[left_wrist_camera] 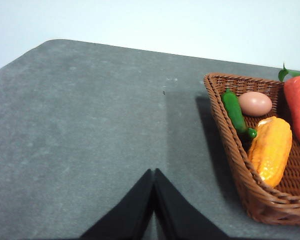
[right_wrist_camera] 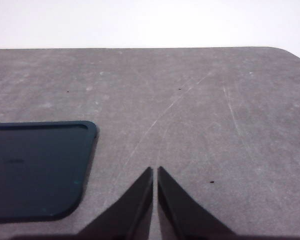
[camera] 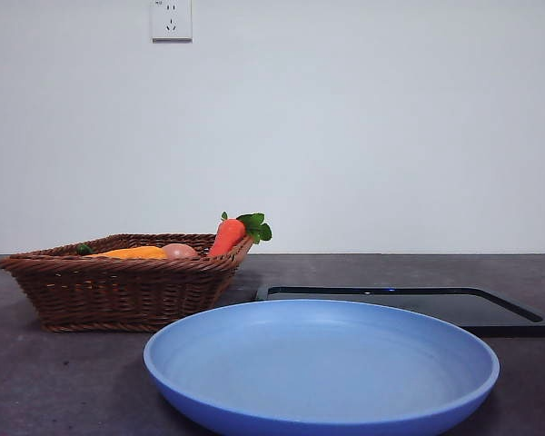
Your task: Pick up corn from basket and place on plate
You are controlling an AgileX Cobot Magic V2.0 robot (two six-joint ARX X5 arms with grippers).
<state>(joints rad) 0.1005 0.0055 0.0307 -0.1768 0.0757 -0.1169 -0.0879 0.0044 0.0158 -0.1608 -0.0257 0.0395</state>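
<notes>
The orange-yellow corn (left_wrist_camera: 271,150) lies inside the brown wicker basket (left_wrist_camera: 230,145), beside a green pepper, an egg and a carrot. In the front view only a sliver of the corn (camera: 132,252) shows over the rim of the basket (camera: 118,291), which stands at the left. The light-blue plate (camera: 322,413) sits empty at the near centre. My left gripper (left_wrist_camera: 154,172) is shut with nothing in it, above bare table and apart from the basket. My right gripper (right_wrist_camera: 155,170) is shut too, over bare table beside the black tray.
A flat black tray (camera: 409,307) lies behind the plate on the right, its corner also in the right wrist view (right_wrist_camera: 35,170). The carrot (camera: 227,236) leans on the basket's right rim. An egg (left_wrist_camera: 255,103) and green pepper (left_wrist_camera: 235,112) share the basket.
</notes>
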